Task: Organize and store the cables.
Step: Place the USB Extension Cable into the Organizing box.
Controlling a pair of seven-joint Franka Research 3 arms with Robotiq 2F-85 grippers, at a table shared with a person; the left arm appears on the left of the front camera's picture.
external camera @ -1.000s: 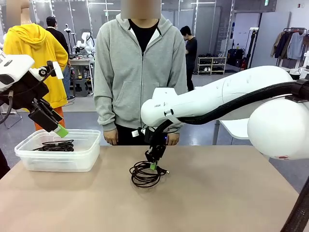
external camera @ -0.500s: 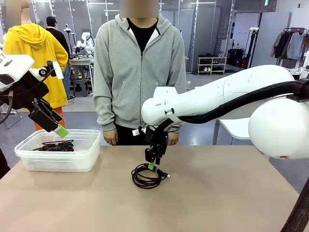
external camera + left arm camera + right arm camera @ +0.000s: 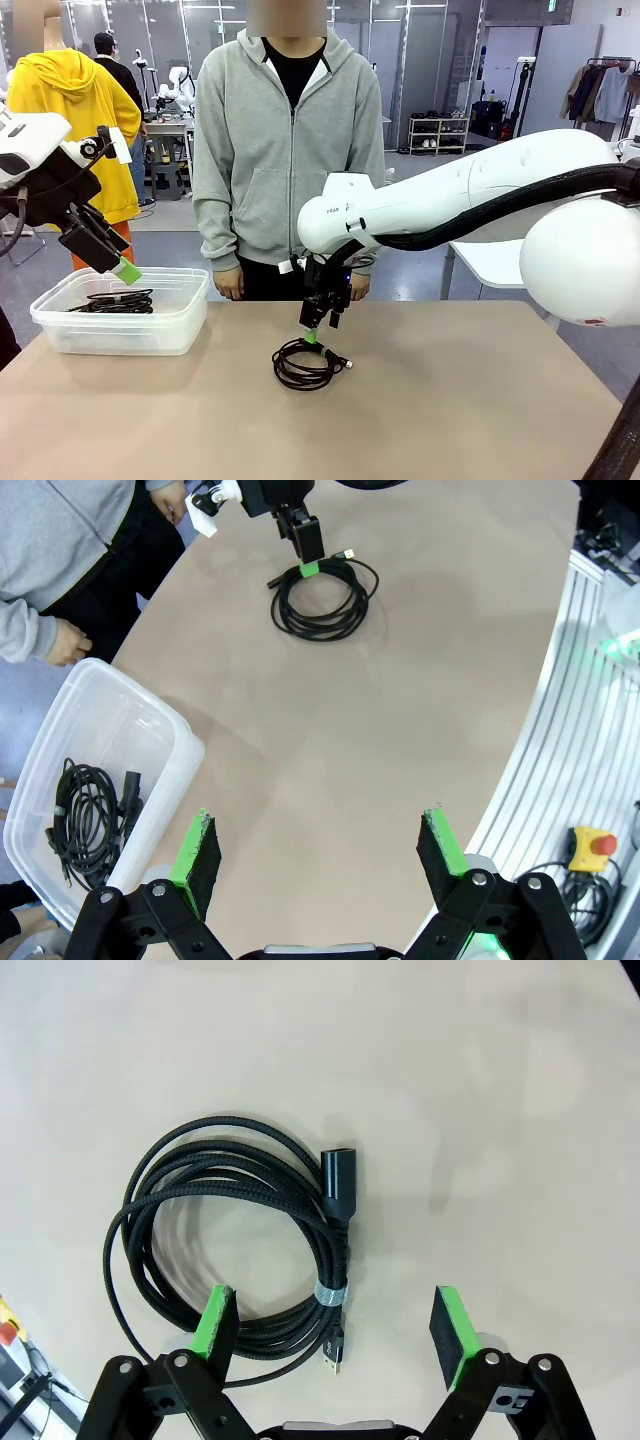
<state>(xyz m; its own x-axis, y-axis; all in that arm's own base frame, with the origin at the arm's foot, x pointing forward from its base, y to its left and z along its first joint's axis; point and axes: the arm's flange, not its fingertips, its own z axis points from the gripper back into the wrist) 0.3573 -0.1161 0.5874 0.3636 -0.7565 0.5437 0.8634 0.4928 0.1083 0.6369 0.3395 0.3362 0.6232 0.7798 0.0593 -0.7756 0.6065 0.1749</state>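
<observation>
Cables are in two places: one coiled cable (image 3: 306, 364) lies flat on the bare tabletop (image 3: 450, 410) near the middle, towards the far edge where a person in a grey hoodie (image 3: 285, 150) stands, and another cable bundle (image 3: 115, 300) lies inside a clear plastic bin (image 3: 120, 335) at the robot's left end of the tabletop. In the right wrist view the coiled cable (image 3: 240, 1250) is a loose, slightly oval loop whose two ends run side by side along one flank: a chunky black plug (image 3: 338, 1178) points away from the camera and a small metal-tipped connector (image 3: 334, 1352) points back towards it, with a pale band (image 3: 331, 1295) binding the strands between them. The right gripper (image 3: 318, 338) hangs just above the far rim of this coil with its fingers (image 3: 215, 1322) spread wide and nothing between them; the coil's plug-side flank sits in the gap below. The left gripper (image 3: 118, 266) is held in the air above the bin, fingers likewise wide apart and empty. In the left wrist view the bin (image 3: 150, 730) lies to one side with its bundle (image 3: 88, 815) and a plug resting on the bottom, and open tabletop separates it from the coil (image 3: 318, 598). The person's hands (image 3: 62, 642) hang at the tabletop's far edge, apart from both cables.
</observation>
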